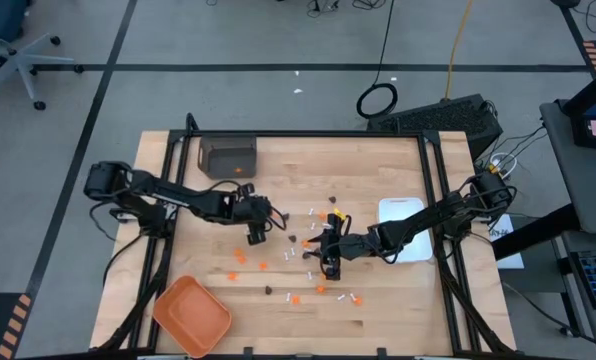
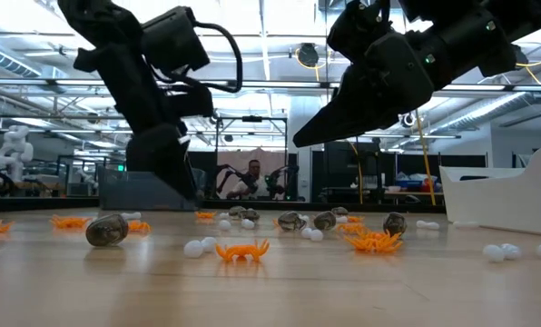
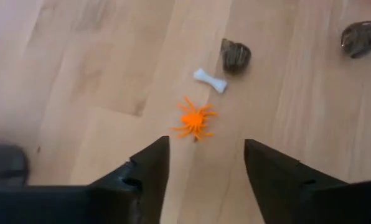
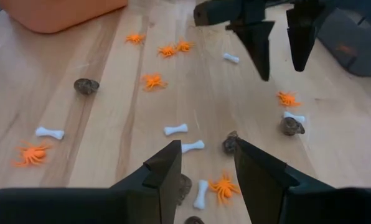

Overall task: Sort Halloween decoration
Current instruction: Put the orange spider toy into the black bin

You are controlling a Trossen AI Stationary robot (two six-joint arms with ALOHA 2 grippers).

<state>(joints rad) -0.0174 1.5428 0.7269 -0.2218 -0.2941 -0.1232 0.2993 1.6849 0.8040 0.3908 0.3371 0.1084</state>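
1. Wooden table (image 1: 378, 300), workshop floor beyond; orange tray (image 1: 191, 313) near-left, grey bin (image 1: 228, 156) far-left, white dish (image 1: 406, 215) right.
2. Left gripper (image 3: 204, 163) hovers, jaws wide and empty, over an orange spider (image 3: 195, 120), with a white bone (image 3: 210, 80) and a brown bit (image 3: 235, 54) just beyond.
3. Right gripper (image 4: 204, 163) hovers mid-table, jaws partly open, empty.
4. I'd descend straight and straddle the spider only, clear of the bone.
5. In my right wrist view: about eight spiders, six bones, five brown bits; the total is uncertain.

We find no text, label, brand, number or sign that we can read anywhere in these views.
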